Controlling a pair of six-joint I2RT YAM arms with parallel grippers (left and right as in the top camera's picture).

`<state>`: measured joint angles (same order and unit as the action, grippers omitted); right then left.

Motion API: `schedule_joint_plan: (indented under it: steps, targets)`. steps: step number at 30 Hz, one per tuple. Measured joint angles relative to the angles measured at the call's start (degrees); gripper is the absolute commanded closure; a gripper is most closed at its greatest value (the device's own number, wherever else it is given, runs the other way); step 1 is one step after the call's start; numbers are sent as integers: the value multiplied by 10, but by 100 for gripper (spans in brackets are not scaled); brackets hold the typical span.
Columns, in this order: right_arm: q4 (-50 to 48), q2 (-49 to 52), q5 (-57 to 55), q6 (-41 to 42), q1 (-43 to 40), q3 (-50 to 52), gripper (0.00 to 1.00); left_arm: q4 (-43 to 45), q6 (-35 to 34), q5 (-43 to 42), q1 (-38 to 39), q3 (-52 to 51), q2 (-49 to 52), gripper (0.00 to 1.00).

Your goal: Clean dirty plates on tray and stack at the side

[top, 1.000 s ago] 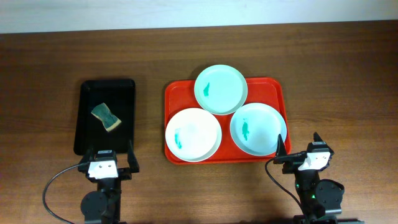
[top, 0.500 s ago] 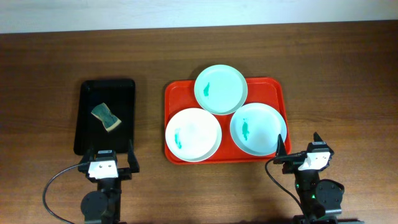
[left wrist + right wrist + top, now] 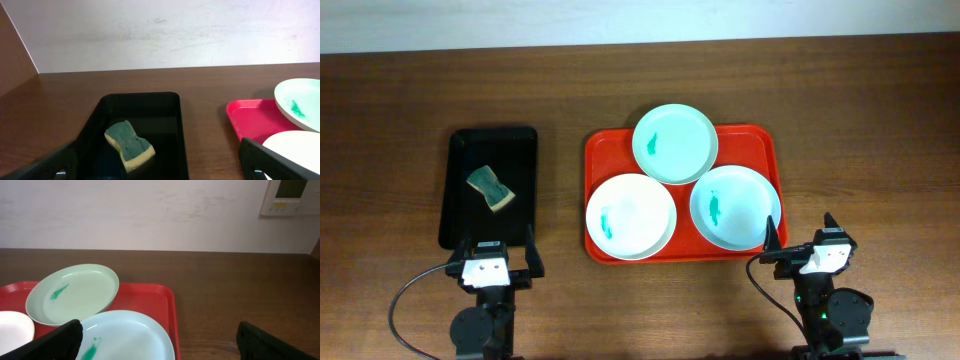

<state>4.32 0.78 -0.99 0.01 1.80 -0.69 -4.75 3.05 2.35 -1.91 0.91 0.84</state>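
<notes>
Three dirty plates lie on the red tray (image 3: pixel 752 146): a mint green plate (image 3: pixel 675 143) at the back, a white plate (image 3: pixel 631 216) front left and a pale blue plate (image 3: pixel 735 207) front right. Each carries a small teal smear. My left gripper (image 3: pixel 496 248) stands open at the near edge of the table, in front of the black tray. My right gripper (image 3: pixel 802 232) is open too, just off the red tray's front right corner. In the right wrist view the pale blue plate (image 3: pixel 130 335) lies close ahead between the open fingers, with the mint plate (image 3: pixel 72 294) behind it.
A black tray (image 3: pixel 456 215) to the left holds a green and yellow sponge (image 3: pixel 491 188), seen close in the left wrist view as the sponge (image 3: pixel 129 145). Bare wooden table surrounds both trays. A white wall runs along the far edge.
</notes>
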Motion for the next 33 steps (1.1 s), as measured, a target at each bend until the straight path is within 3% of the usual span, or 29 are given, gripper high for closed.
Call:
schedule_joint_plan:
  steps: [7,13,16,20,23,27,33]
  targets:
    - [0,0,0,0,0,0,2,10,-2,-12,0,0,0,1]
    - [0,0,0,0,0,0,1,49,-43,-225,0,-2,0,1]
    - [0,0,0,0,0,0,1,166,-55,-393,2,-4,1,1]
    - [0,0,2,0,0,0,1,367,-106,-497,2,-1,-1,1]
    - [0,0,2,0,0,0,1,419,-148,-503,2,9,-2,1]
    - [0,0,2,0,0,0,2,341,-162,-436,2,73,2,1]
    - [0,0,2,0,0,0,2,181,-63,-292,2,234,76,1]
